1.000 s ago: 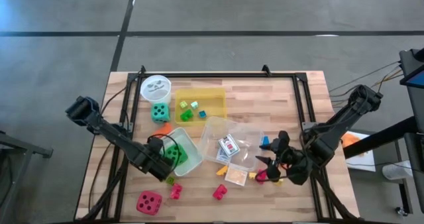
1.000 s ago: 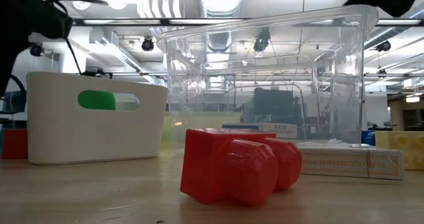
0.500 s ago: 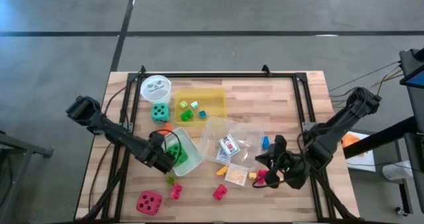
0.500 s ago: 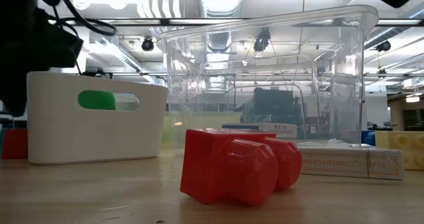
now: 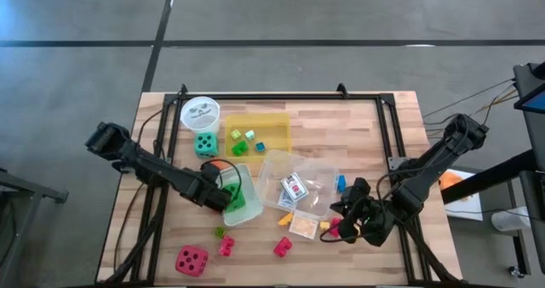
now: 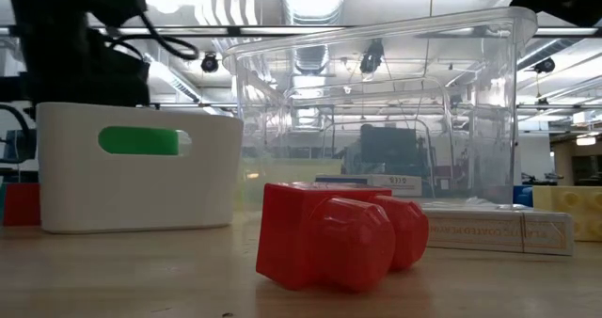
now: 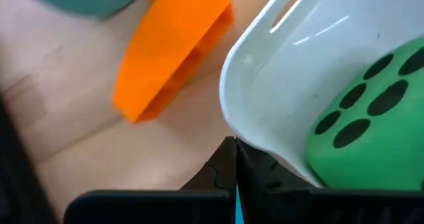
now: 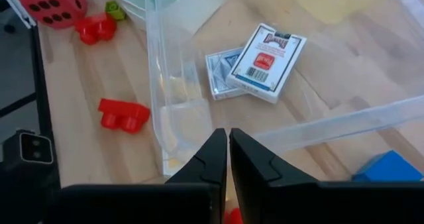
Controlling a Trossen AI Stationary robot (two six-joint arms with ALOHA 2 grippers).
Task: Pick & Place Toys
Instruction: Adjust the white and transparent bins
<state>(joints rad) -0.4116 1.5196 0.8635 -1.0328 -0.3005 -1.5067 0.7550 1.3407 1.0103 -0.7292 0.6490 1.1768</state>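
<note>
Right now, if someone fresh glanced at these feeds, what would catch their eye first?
Probably the clear plastic box mid-table with card packs inside, and the red block filling the low view in front of it. Next, the green die sitting in the white bin, where the left end effector sits shut at the bin's rim.

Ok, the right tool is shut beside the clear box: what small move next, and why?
Probably lift the right tool slightly to check the grip. It is closed flush beside the clear box wall with nothing seen in its jaws. Only a sliver of a red block shows beneath it, so a hold on that block is doubtful.
</note>
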